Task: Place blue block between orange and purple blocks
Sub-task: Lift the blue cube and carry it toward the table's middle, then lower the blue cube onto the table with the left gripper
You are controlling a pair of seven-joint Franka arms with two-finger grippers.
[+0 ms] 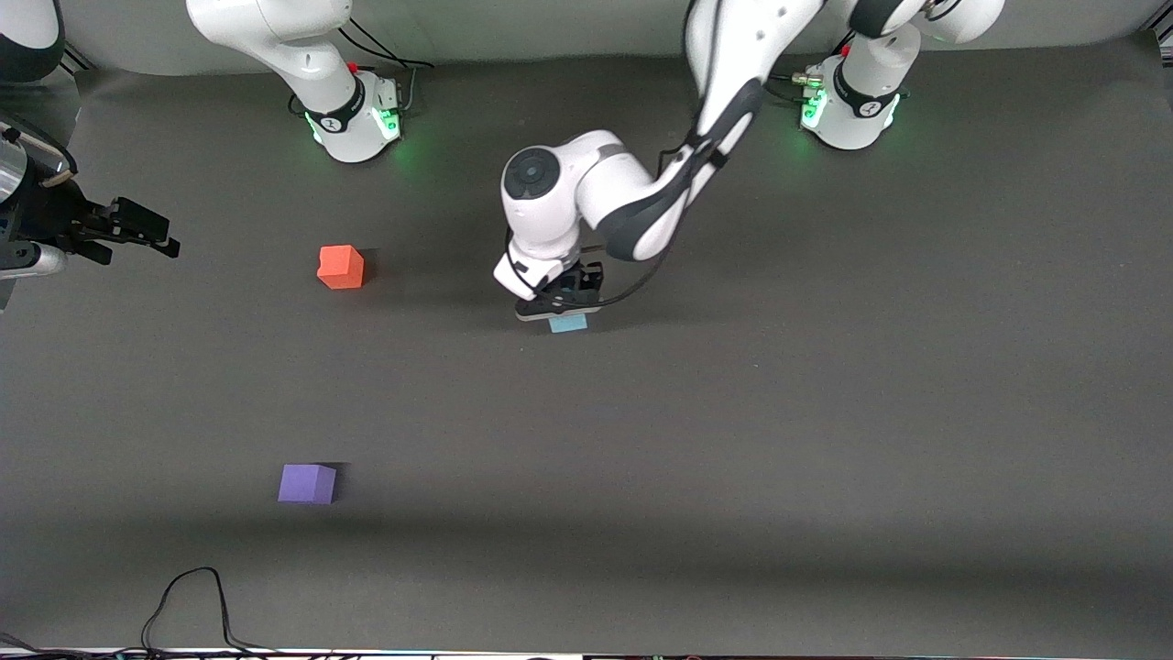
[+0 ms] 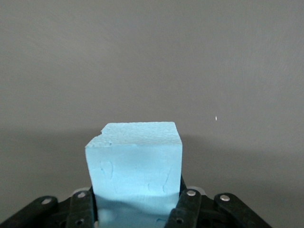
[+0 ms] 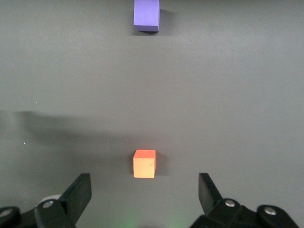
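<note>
The blue block is over the middle of the table, between the fingers of my left gripper. In the left wrist view the black fingers press on both sides of the blue block; it hangs well above the mat. The orange block sits toward the right arm's end. The purple block sits nearer the front camera than the orange one. My right gripper waits open and empty, high up at the right arm's end. Its wrist view shows the orange block and the purple block.
A dark grey mat covers the table. A black cable loops over the table edge nearest the front camera, at the right arm's end. The two arm bases stand along the edge farthest from the front camera.
</note>
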